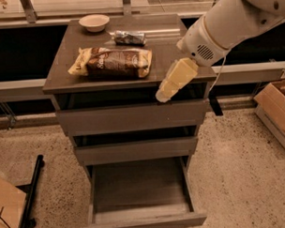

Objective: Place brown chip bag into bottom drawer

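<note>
The brown chip bag point(113, 62) lies flat on the cabinet top point(168, 49), left of centre, with its pale yellow ends to the left and right. The bottom drawer point(141, 223) is pulled wide open below, and its boxy inside shows nothing in it. My gripper point(162, 95) is cream-coloured and hangs from the white arm point(224, 28). It points down and to the left at the cabinet's front right edge. It is to the right of the bag and not touching it.
A small pale bowl point(94, 22) and a silver foil packet point(129, 38) sit at the back of the cabinet top. The two upper drawers point(133, 117) stand slightly open. A cardboard box point(278, 106) is on the floor at the right. Cardboard point(7, 210) and a black bar point(32, 190) are at the lower left.
</note>
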Available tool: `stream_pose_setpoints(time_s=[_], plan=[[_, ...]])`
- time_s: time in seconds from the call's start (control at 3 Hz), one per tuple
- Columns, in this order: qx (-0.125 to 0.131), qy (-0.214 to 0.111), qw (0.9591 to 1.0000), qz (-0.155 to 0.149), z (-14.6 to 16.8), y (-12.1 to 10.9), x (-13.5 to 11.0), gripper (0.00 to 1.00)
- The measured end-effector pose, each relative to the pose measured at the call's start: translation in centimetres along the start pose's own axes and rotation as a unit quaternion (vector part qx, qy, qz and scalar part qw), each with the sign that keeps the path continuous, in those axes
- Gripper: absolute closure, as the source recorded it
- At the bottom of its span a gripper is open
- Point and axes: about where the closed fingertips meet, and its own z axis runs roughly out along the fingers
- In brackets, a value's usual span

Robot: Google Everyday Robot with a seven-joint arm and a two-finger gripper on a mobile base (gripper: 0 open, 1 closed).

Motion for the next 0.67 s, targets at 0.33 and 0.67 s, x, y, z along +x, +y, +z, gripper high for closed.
stream_pose_setpoints(time_s=[0.33,0.67], plan=[[0.002,-0.039,0.9991,0.014,3.3,-2.6,-2.7,0.00],[-0.006,-0.066,0.9977,0.015,7.4,-5.5,-5.1,0.00]])
